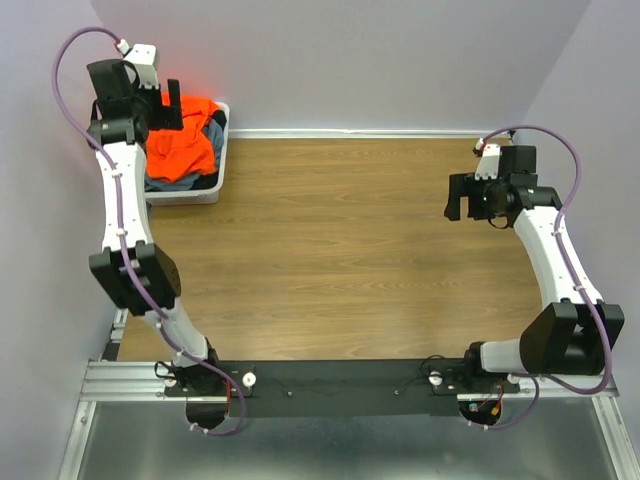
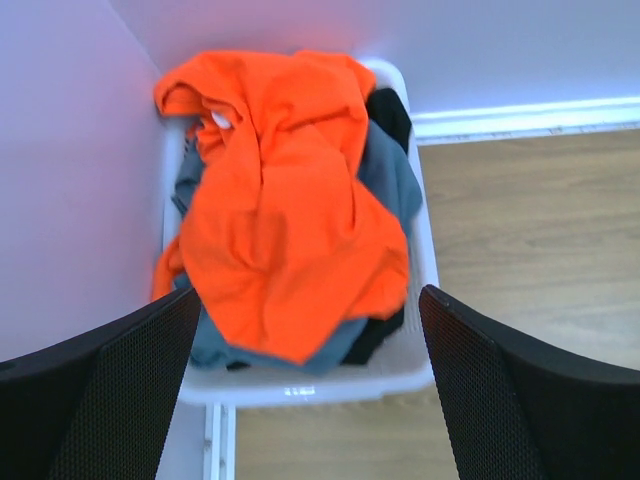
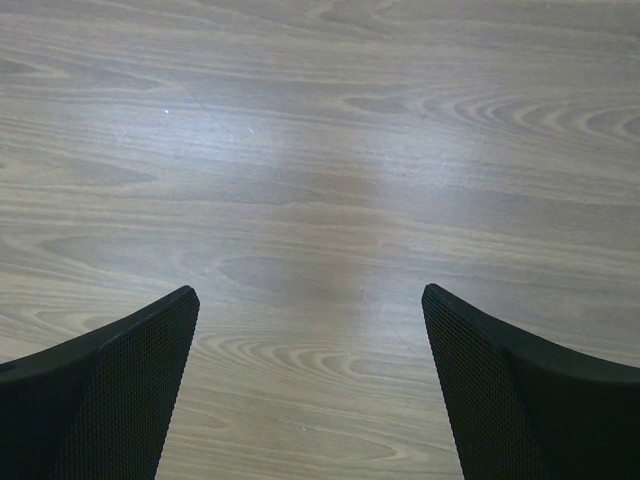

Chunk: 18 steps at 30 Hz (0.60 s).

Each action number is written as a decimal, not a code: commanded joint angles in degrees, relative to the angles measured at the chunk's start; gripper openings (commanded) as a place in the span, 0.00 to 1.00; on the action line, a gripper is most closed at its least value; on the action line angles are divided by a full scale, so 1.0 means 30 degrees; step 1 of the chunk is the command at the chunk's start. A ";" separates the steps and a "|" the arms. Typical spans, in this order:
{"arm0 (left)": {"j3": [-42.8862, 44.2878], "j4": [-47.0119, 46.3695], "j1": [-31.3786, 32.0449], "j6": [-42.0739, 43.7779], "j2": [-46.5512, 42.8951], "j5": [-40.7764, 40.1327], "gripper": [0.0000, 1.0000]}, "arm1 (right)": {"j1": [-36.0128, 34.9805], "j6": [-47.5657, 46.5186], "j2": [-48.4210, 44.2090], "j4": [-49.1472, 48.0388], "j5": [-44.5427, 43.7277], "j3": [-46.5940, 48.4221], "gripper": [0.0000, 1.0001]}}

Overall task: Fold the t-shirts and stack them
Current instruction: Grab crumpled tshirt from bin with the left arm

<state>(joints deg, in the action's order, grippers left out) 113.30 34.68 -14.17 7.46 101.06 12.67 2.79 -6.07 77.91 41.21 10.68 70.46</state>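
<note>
The t-shirts lie crumpled together in a white basket (image 1: 215, 185) at the table's far left corner. The bright orange one (image 1: 182, 152) (image 2: 280, 200) is on top, and the dark grey-blue one (image 1: 213, 134) (image 2: 392, 178) shows beneath it at the edges. My left gripper (image 1: 152, 105) (image 2: 310, 293) hovers over the basket, open, with nothing between its fingers. My right gripper (image 1: 466, 197) (image 3: 308, 290) hangs open over bare wood at the right, far from the shirts.
The basket's left rim (image 2: 310, 385) sits against the left wall. A black piece of cloth (image 2: 390, 112) also shows in the basket. The wooden tabletop (image 1: 340, 260) spreads between the arms, with walls at the back and on both sides.
</note>
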 commanded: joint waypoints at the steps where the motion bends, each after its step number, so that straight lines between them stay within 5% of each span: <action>1: 0.4002 0.0947 0.0008 0.0556 0.3367 -0.0852 0.98 | -0.0021 -0.0409 0.0689 0.0032 -0.0541 -0.0487 1.00; 6: 0.7293 0.1657 -0.0051 0.0852 0.7206 -0.1846 0.98 | -0.0021 -0.0439 0.1596 0.0032 -0.0601 -0.0604 1.00; 18: 0.5155 0.1098 -0.0168 0.1848 0.9585 -0.1059 0.98 | -0.0021 -0.0381 0.3120 0.0032 -0.0630 -0.0400 1.00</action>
<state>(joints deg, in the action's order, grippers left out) 128.95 37.91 -14.20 11.60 129.01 9.67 2.79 -7.11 85.60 41.21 9.72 69.06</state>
